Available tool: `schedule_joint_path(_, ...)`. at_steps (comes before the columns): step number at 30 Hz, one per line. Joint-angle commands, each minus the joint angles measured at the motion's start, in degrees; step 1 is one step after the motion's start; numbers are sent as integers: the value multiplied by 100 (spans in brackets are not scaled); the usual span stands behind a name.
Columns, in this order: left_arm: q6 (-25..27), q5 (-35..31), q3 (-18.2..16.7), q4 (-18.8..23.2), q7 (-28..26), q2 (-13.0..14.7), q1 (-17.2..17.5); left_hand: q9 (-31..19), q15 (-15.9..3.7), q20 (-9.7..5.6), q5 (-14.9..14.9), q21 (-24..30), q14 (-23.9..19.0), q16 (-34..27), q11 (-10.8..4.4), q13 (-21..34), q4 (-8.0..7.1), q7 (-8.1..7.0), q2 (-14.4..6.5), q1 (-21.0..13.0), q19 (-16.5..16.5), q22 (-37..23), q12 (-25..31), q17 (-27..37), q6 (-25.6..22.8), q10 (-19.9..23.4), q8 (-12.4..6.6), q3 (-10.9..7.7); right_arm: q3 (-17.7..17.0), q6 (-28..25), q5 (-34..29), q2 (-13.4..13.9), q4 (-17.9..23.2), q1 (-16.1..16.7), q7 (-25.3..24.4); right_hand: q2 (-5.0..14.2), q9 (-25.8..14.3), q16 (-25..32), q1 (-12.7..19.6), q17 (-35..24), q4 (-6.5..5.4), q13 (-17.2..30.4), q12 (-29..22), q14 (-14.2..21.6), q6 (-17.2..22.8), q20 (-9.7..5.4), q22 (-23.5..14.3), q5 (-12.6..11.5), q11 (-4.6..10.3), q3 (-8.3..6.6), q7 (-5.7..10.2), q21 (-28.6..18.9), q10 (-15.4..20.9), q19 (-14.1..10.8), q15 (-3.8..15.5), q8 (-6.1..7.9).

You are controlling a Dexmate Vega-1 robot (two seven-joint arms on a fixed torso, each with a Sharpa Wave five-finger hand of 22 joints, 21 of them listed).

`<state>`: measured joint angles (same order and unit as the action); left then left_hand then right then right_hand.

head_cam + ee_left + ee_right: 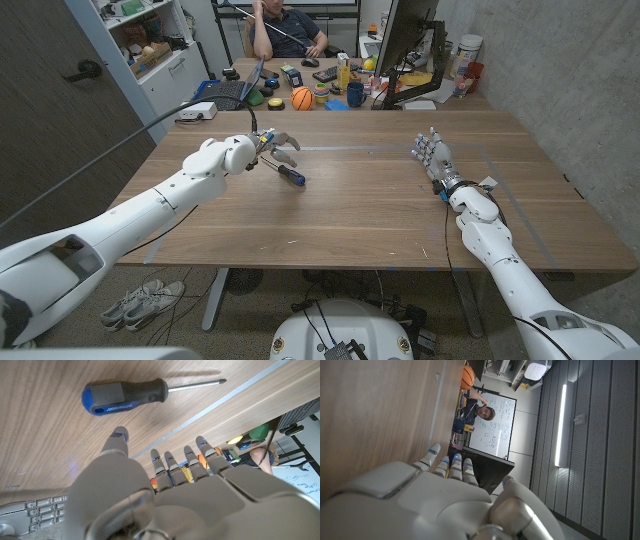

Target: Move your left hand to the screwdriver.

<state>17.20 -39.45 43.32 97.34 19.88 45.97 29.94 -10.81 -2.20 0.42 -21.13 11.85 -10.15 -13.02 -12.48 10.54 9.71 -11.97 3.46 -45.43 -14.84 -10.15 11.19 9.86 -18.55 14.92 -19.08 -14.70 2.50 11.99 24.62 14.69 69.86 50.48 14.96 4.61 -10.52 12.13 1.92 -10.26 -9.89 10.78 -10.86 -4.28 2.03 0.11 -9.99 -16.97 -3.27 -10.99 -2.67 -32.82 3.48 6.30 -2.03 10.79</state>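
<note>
Wood-topped bench [380,210] is lit evenly. Just beyond the fingertips of the left robot hand [277,147], spread wide and empty, a screwdriver [291,175] is laid. Approach is nearly finished; a short reach is needed.

Left arm: stretched forward over the surface [380,215].
Left robot hand [277,150]: fingers spread, holding nothing.
Right arm: reaching forward.
Right robot hand [432,155]: fingers straight, together, empty.
</note>
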Motion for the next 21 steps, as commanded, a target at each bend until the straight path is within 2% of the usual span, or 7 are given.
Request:
schedule_joint_path(1,1,-61,34,-51,95,-54,-53,-12,-854,-45,31,-7,-65,21,18,20,-19,-28,16,-108,-5,-16,-15,19,-60,60,-12,-58,5,15,-17,-12,-127,-75,43,231,-20,7,-81,-11,9,11,-15,25,-24,-1,-11,-4,-33,18,-43,42,8,-17,-10,0)
schedule_joint_path(21,-105,-14,93,-241,104,-156,-163,-18,-856,-148,81,-22,-44,76,22,23,-61,-28,25,-171,11,-23,-54,22,-62,38,37,-63,34,54,-62,-69,-486,-279,155,237,-20,-3,-83,-11,11,11,-15,13,-31,1,-12,-8,-45,35,-50,77,10,-26,-8,1)
